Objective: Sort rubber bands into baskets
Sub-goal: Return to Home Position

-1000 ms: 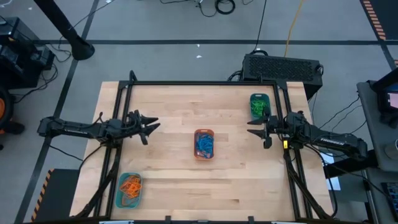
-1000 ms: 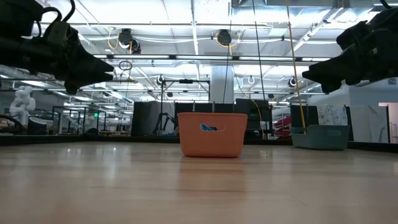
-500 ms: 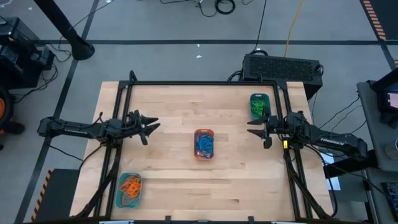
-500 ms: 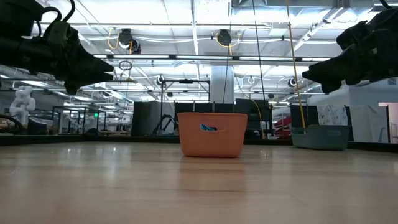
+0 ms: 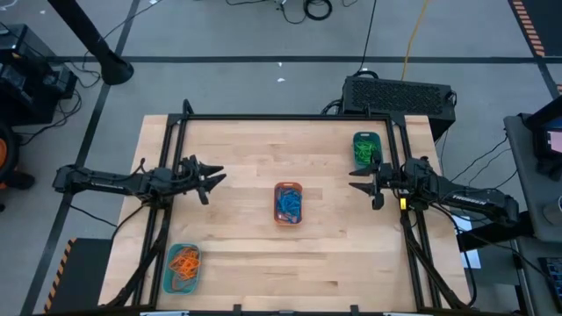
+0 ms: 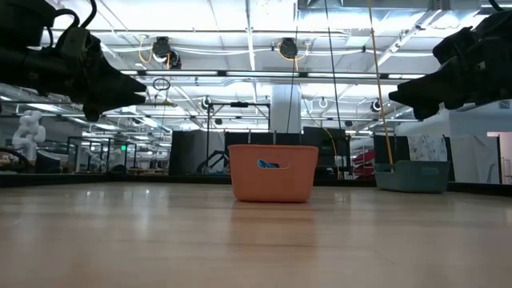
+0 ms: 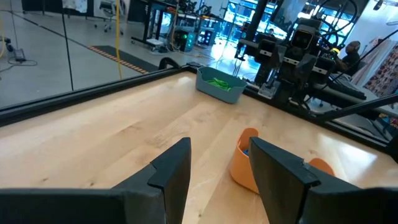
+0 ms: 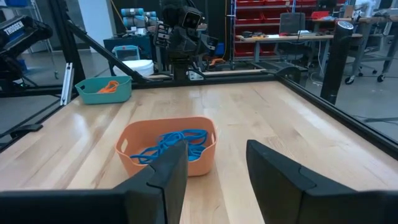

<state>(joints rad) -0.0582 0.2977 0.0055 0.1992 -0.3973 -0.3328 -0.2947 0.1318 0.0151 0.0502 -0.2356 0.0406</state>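
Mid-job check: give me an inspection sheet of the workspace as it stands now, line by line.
Surface: wooden table, no loose bands seen on it.
Job's things: orange basket at the middle holds blue bands; far teal basket beside the right arm holds green bands; near teal basket at the left front corner holds orange bands.
Clutter: nothing seen.
Grippers: left gripper open, raised over the table's left side; right gripper open, raised over its right side; both empty.
Cables: black cables and a yellow cable on the floor behind the table.
Surroundings: black box behind the far right corner; workshop hall beyond.
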